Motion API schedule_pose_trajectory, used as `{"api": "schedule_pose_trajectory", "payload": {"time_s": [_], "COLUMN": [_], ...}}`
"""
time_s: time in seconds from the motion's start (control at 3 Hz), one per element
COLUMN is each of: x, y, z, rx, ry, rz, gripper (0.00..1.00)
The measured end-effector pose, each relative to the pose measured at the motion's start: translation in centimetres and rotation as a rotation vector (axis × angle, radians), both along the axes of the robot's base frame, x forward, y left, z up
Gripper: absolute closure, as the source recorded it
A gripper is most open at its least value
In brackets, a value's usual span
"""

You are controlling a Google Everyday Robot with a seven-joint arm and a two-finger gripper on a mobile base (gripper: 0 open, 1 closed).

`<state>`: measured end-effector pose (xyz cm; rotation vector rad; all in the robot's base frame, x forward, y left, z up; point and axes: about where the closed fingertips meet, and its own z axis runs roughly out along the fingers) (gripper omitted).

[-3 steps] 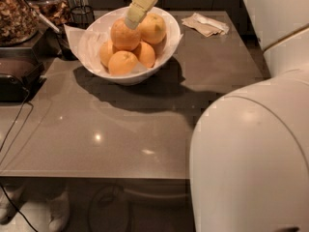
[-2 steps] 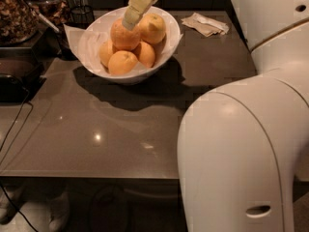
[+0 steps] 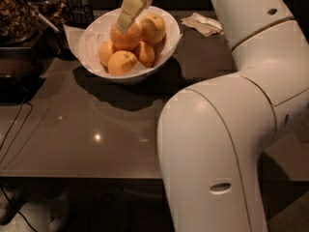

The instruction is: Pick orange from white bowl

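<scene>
The white bowl (image 3: 163, 61) stands at the back of the dark table, lined with white paper and holding several oranges. The orange (image 3: 127, 38), the largest and deep orange, lies on top of the pile. A paler yellowish orange (image 3: 153, 27) lies to its right, and smaller ones (image 3: 122, 63) sit below. My gripper (image 3: 128, 11) comes down from the top edge and is moving, open, over the upper left of the orange.
My white arm (image 3: 231, 129) fills the right half of the view and hides that part of the table. A crumpled napkin (image 3: 205, 23) lies right of the bowl. Dark containers (image 3: 17, 13) and a black wire holder (image 3: 79, 13) stand at the back left. Cables (image 3: 14, 129) hang at the left.
My arm's elbow has swung left and covers more of the table's right side. The gripper stays over the bowl at the orange.
</scene>
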<state>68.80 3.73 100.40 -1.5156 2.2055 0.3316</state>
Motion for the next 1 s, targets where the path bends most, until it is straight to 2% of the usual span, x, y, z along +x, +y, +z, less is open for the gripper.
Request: {"api": "schedule_pose_trajectory", "payload": {"time_s": [0.67, 1.0], "x": [1.2, 1.6], "y": [2.1, 2.1], "z": [-1.8, -2.9], "rx": [-0.035, -0.035], "ry": [0.013, 0.036], "rz": [0.015, 0.009], "gripper": [0.27, 0.30]}}
